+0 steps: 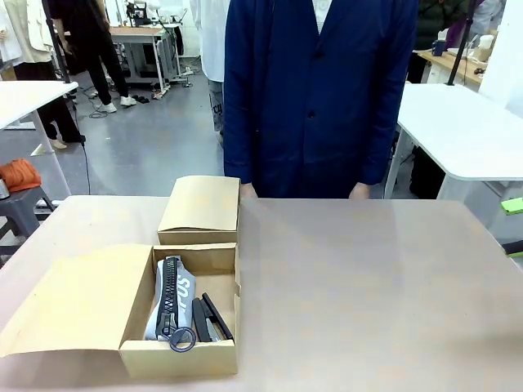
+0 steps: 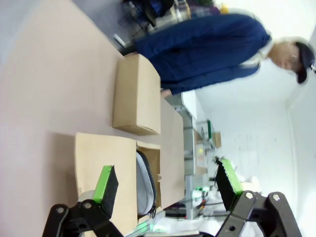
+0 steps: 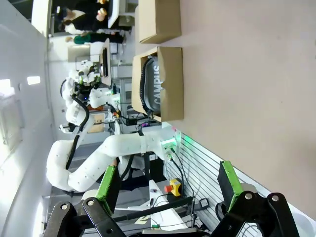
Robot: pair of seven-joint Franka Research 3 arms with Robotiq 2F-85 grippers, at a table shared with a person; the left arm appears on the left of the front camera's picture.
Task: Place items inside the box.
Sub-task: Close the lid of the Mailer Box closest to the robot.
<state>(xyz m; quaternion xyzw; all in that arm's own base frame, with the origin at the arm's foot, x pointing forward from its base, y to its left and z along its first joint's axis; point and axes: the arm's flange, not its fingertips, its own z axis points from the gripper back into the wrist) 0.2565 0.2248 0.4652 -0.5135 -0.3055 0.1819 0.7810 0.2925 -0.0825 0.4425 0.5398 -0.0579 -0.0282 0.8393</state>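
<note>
One open cardboard box [image 1: 219, 261] is sitting at the table's left, holding one grey zip pouch [image 1: 167, 294] and one black stapler [image 1: 211, 318] beside it — a second, closed box [image 1: 201, 210] is lying just behind. Both grippers — left gripper [image 2: 165, 185] and right gripper [image 3: 168, 183] — are hanging wide open, gripping nothing.

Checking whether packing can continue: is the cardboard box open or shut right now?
Open. The cardboard box has its flap folded out flat to the side, and the grey zip pouch lies exposed inside.
</note>
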